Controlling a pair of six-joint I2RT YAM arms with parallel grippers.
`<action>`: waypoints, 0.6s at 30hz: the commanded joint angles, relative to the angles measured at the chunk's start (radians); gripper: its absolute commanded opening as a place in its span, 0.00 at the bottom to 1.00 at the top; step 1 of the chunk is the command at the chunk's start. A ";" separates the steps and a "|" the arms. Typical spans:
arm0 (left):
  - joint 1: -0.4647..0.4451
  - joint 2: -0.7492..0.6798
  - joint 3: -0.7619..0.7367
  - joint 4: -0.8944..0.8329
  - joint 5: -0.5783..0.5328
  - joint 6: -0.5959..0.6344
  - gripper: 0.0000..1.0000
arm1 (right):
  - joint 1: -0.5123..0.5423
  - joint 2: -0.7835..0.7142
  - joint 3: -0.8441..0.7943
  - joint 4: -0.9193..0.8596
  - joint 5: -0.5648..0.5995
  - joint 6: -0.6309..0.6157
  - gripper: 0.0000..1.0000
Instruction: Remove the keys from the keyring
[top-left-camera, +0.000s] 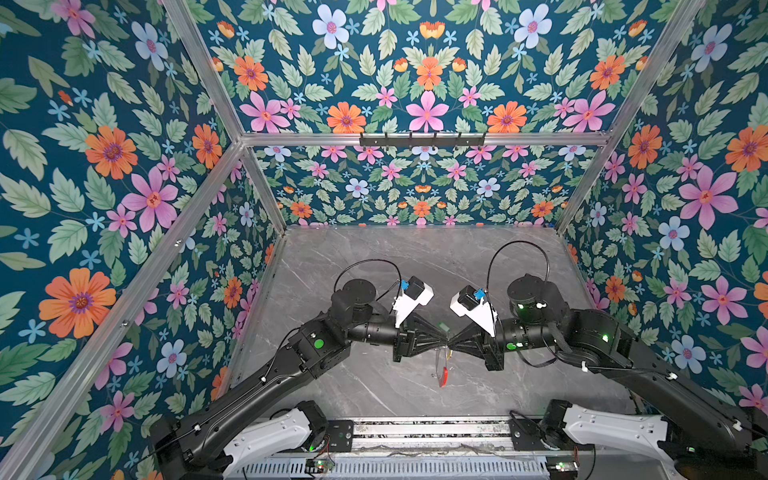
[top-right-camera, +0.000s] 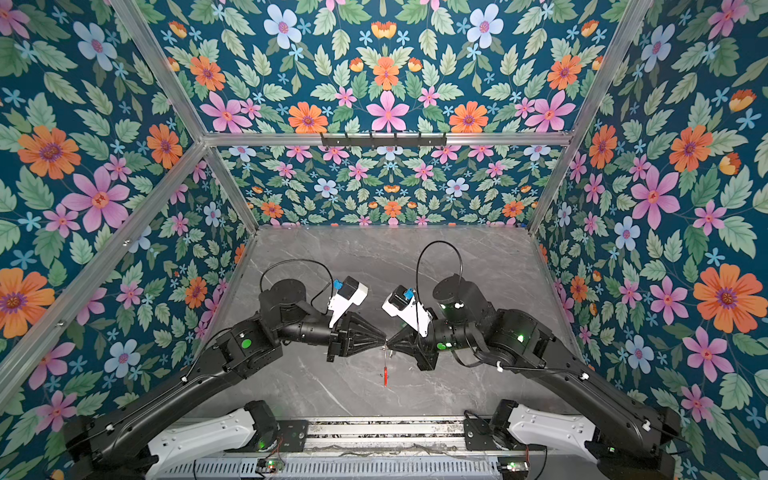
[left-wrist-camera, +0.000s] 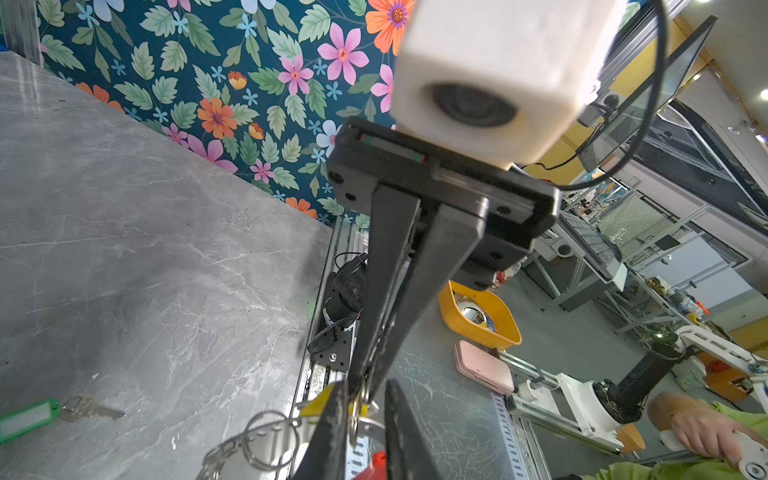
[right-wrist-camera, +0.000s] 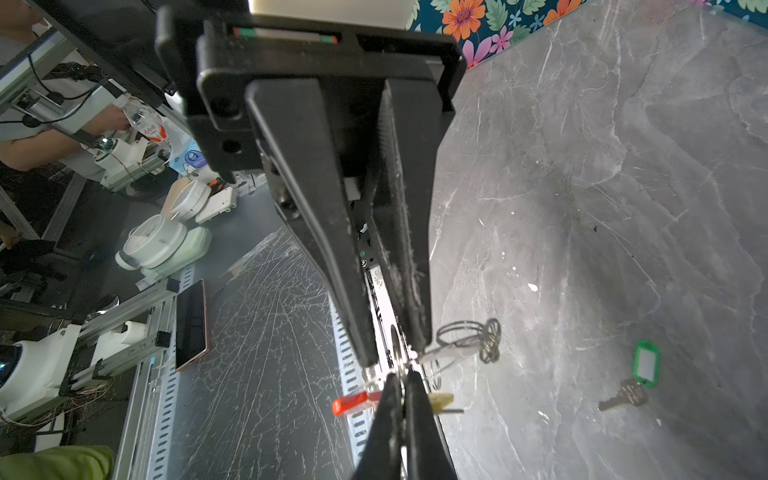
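Both my pincers meet tip to tip above the table (top-left-camera: 374, 266), midway between its left and right edges and over its near half.

State of my right pincer (right-wrist-camera: 395, 353): closed, tips clamped on the thin wire of the keyring (top-left-camera: 444, 375). The hoop hangs from the tips, clear of the table, with the red sleeve (right-wrist-camera: 348, 405) on the arc farthest from them.

State of my left pincer (right-wrist-camera: 401, 376): jaws nearly together, a thin metal edge between them. I cannot tell whether they pinch it or only flank it.

The small split loops (right-wrist-camera: 459, 334) and a short chain (right-wrist-camera: 490, 343) bunch on the hoop just beside my right fingertips.

The green-tagged key (left-wrist-camera: 89, 409) is off the ring. It lies flat on the table towards its middle, well apart from the keyring, and the green tag (right-wrist-camera: 646, 363) lies flat too.

The yellow-tagged key (right-wrist-camera: 440, 401) is at the pincer tips. Only its tag shows clearly; my fingers hide most of the blade.
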 joint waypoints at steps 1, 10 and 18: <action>-0.003 0.003 0.007 0.006 0.021 0.019 0.19 | 0.001 0.007 0.006 0.013 0.008 -0.006 0.00; -0.008 0.008 -0.001 -0.003 0.020 0.023 0.22 | 0.001 0.005 0.011 0.025 0.028 -0.005 0.00; -0.008 0.008 -0.003 -0.002 0.014 0.031 0.14 | 0.001 0.007 0.013 0.042 0.023 0.004 0.00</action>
